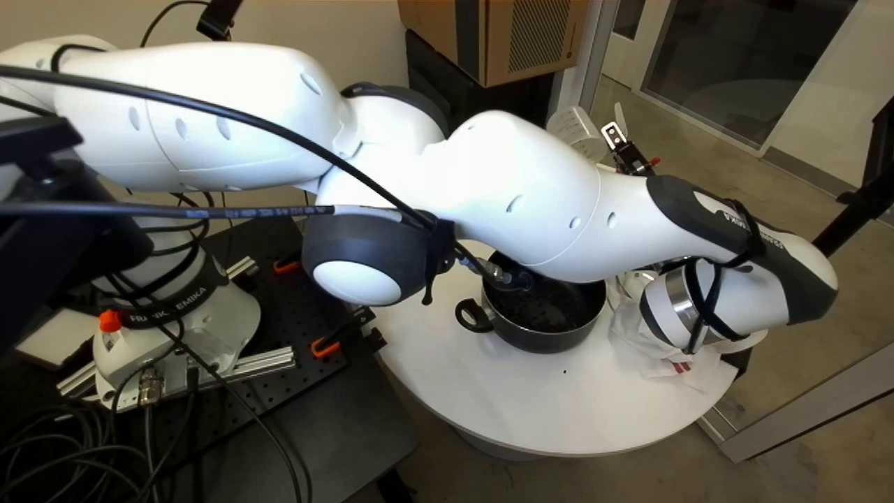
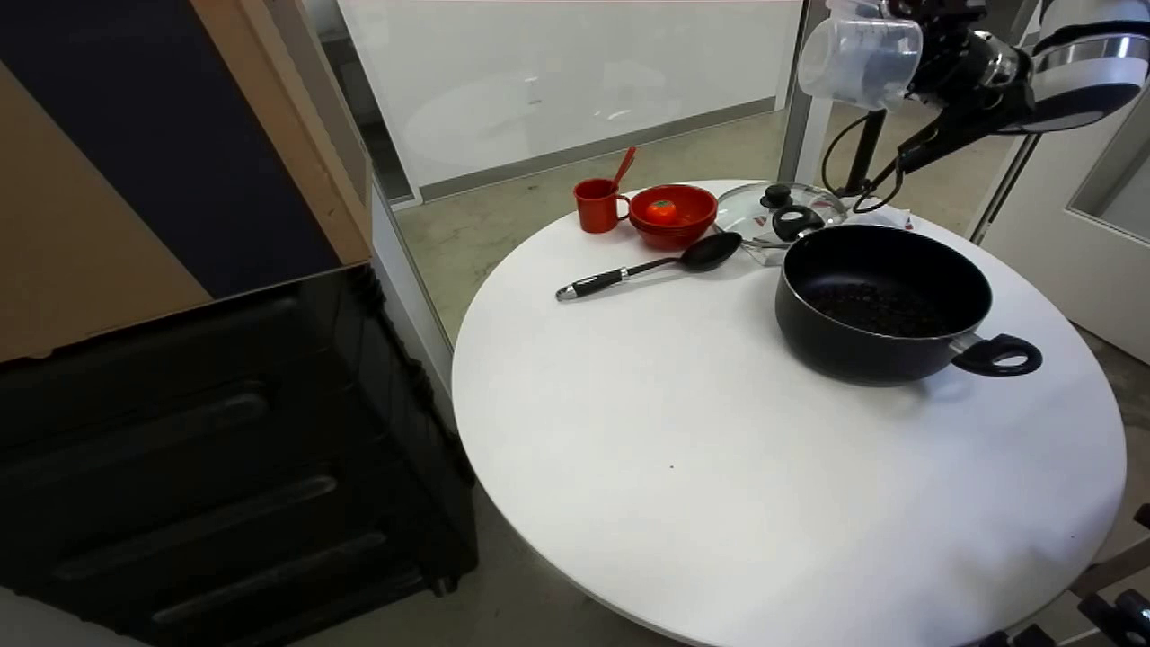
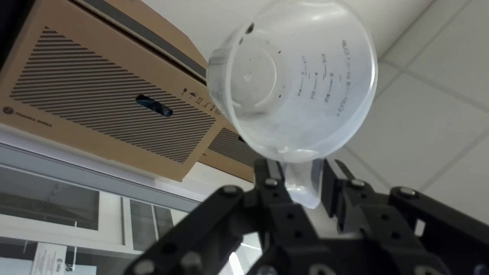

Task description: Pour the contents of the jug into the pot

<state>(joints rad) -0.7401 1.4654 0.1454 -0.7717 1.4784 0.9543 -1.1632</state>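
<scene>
The pour looks all but finished. The clear jug (image 3: pixel 298 84) is tipped on its side in the air, and the tool (image 3: pixel 300 173) is clamped on the jug's handle; the wrist view, looking in through the mouth, shows only a few dark specks (image 3: pixel 250 28) on the inside. In an exterior view the jug is held high, well apart from the pot (image 2: pixel 835 337), though I cannot tell whether it is directly over it. The pot stands upright toward the right of the counter (image 2: pixel 629 404), uncovered, with dark contents (image 2: pixel 880 310) spread over its floor, too small to identify; a glass lid (image 2: pixel 741 208) lies to its far left. Most of the load has therefore probably gone across. What is left, I judge, is perhaps a shake for the last specks, then righting the jug and setting it down, neither yet done.
</scene>
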